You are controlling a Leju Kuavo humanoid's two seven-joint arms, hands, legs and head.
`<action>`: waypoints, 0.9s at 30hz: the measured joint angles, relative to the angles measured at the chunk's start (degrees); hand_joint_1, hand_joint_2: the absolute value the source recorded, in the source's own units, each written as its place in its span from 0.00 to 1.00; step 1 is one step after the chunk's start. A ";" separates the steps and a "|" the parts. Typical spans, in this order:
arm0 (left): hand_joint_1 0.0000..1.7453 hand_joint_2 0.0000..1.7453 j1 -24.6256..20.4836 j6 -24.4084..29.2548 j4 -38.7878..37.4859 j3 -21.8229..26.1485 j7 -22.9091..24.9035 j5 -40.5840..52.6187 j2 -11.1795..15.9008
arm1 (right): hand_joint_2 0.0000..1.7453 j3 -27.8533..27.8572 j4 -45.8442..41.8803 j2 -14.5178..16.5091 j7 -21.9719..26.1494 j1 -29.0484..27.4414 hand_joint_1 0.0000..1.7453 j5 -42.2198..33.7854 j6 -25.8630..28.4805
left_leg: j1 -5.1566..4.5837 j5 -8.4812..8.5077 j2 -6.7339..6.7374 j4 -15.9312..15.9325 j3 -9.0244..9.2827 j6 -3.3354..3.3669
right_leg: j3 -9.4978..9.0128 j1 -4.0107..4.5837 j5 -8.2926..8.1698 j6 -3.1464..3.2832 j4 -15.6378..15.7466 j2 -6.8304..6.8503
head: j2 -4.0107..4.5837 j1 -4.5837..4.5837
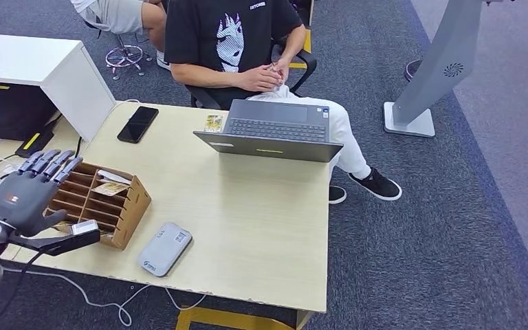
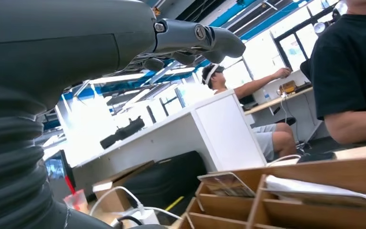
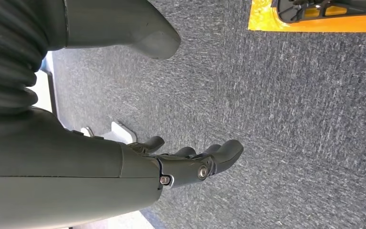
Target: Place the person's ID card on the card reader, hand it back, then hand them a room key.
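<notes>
A small yellowish ID card (image 1: pixel 214 123) lies on the wooden desk (image 1: pixel 261 227), just left of the grey laptop (image 1: pixel 275 130). The grey card reader (image 1: pixel 165 249) sits near the desk's front edge. A wooden slotted organizer (image 1: pixel 100 199) holds a few cards (image 1: pixel 112 187) in its upper slots; its slots and a card (image 2: pixel 226 183) are close up in the left wrist view. My left hand (image 1: pixel 31 192) hovers at the organizer's left end, fingers (image 2: pixel 195 38) stretched out and apart, holding nothing. My right hand (image 3: pixel 190 164) hangs over grey carpet, fingers loosely extended, empty.
A person in a black T-shirt sits behind the laptop with both hands (image 1: pixel 267 75) together in their lap. A black phone (image 1: pixel 137 124) lies at the desk's back left beside a white cabinet (image 1: pixel 34 69). Cables trail off the desk's left and front edges.
</notes>
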State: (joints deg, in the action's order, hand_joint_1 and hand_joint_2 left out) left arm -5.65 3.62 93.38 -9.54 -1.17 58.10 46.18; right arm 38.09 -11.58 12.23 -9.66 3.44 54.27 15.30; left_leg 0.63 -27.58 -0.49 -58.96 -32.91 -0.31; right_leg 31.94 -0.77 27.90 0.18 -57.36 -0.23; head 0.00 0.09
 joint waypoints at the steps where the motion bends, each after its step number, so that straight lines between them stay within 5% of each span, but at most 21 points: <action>1: 0.00 1.00 -0.29 0.34 -0.50 -0.29 0.00 0.18 -0.59 | 1.00 0.07 0.00 0.01 0.03 0.01 0.00 0.00 0.00 | 0.00 0.00 0.04 0.00 0.00 0.00 | 0.02 0.00 0.00 0.00 0.00 -0.04 | 0.00 0.00; 7: 0.00 1.00 -1.87 1.01 -2.46 -1.36 -0.01 0.54 -3.50 | 1.00 0.22 0.01 0.05 0.13 0.14 0.00 0.03 -0.07 | 0.01 0.00 0.18 -0.01 -0.01 0.00 | 0.07 0.00 -0.01 0.00 0.00 -0.15 | 0.00 0.00; 27: 0.00 1.00 -3.55 1.76 -3.80 -2.18 0.11 2.17 -6.05 | 1.00 0.68 0.00 0.05 0.73 0.14 0.00 -0.10 -0.48 | 0.01 -0.01 0.24 -0.01 -0.01 0.00 | 0.08 0.00 -0.01 0.00 0.00 -0.16 | 0.00 -0.01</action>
State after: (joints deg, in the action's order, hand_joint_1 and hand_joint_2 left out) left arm -9.20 5.39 89.58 -11.73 -1.06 60.27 40.13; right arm 38.76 -11.58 12.28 -8.93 3.58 54.17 14.82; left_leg 0.63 -27.58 -0.25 -58.97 -32.93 -0.31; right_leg 32.02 -0.76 27.90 0.18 -57.37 -0.39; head 0.00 0.09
